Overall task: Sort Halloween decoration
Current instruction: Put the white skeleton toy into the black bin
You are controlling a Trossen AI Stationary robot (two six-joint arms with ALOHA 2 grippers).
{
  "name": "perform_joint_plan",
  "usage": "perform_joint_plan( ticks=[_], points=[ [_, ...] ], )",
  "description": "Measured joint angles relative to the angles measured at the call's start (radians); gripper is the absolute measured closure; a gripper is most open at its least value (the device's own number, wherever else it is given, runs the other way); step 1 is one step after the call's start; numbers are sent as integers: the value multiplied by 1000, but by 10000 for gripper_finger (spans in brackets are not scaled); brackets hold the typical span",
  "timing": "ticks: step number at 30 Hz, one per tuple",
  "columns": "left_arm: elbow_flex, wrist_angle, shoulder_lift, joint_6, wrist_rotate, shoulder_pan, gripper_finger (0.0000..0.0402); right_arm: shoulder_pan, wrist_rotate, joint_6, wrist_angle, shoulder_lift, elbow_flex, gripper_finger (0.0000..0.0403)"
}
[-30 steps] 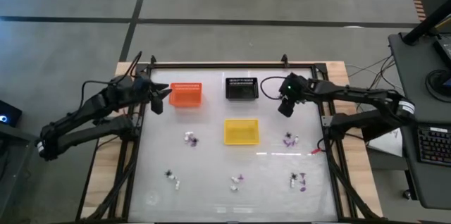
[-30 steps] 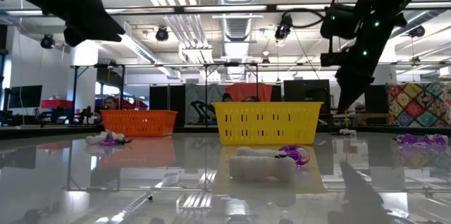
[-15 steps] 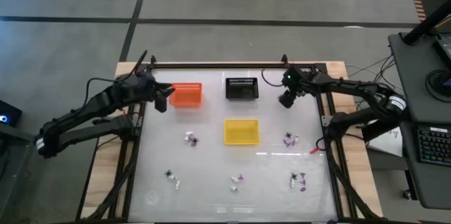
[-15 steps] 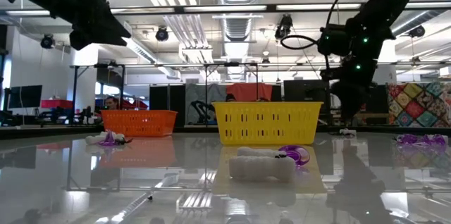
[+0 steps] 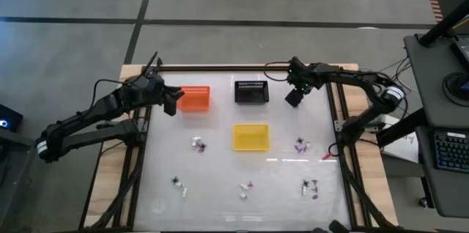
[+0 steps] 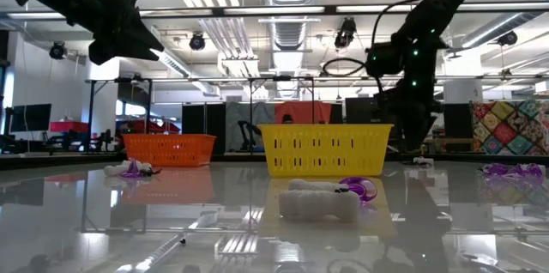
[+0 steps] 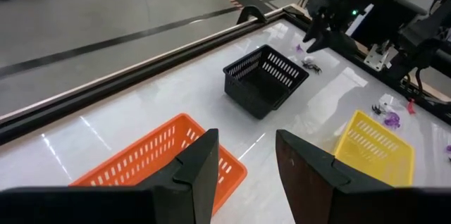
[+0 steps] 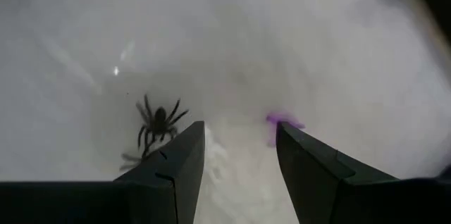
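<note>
Right wrist view shows the right gripper (image 8: 236, 175) partly open and empty, above a black spider (image 8: 158, 125) and a purple piece (image 8: 282, 121) near the table's (image 5: 220, 174) far right edge. Descending off-centre could flick them aside. The left gripper (image 7: 243, 175), also open and empty, hovers beside the orange basket (image 5: 193, 98); the yellow basket stands mid-table.

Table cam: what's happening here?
Nothing is held. The left claw hovers open beside the orange basket. The right claw hangs open to the right of the black basket; its wrist view shows a black spider and a purple piece on the table. Small decorations lie scattered around the yellow basket, unsorted.
</note>
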Motion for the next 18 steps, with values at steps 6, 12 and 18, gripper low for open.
perform_joint_plan(
  ticks=[6, 12, 18],
  points=[
    [0, -1, 1, -2, 0, 0, 277, 0, -2, -70, -24, 35, 31, 236],
    [0, -2, 2, -8, 0, 0, 277, 0, -8, -88, -81, 35, 29, 236],
    [0, -2, 3, -7, 0, 0, 277, 1, -42, -81, -77, 49, 26, 236]
  ],
)
